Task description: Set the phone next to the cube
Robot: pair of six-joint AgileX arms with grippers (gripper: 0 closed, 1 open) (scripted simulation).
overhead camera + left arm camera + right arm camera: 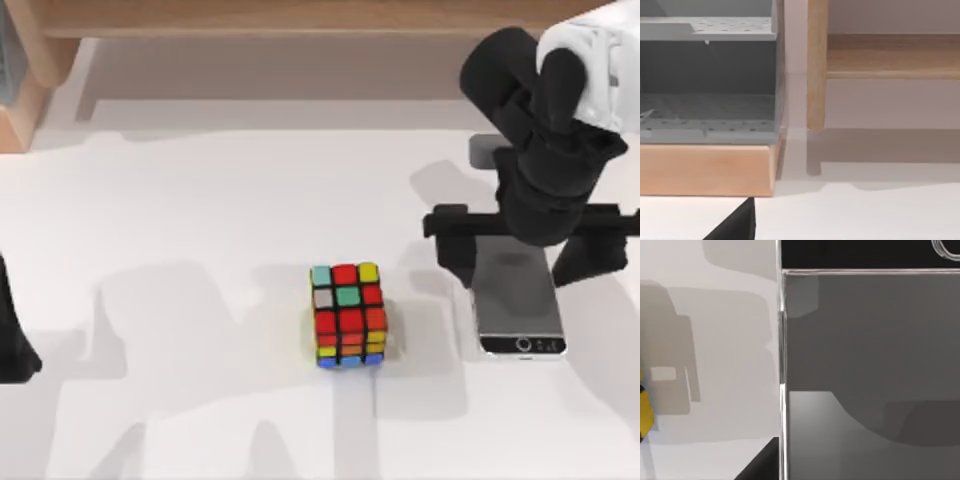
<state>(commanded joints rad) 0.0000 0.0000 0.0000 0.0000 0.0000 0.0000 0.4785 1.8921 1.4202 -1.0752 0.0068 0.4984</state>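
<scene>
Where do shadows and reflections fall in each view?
Top view: grey arm shadows lie across the table around the cube. Right wrist view: the phone screen reflects a dark shape. Left wrist view: a soft shadow under the wooden post.

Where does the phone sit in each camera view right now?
Top view: the phone lies right of the cube, under the right gripper.
Left wrist view: not in it.
Right wrist view: its grey screen is seen close up.
Shared landmark: the cube's yellow edge.

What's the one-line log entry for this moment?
right gripper: over phone | cube: left of phone, apart | left arm: parked, table's left edge
</scene>
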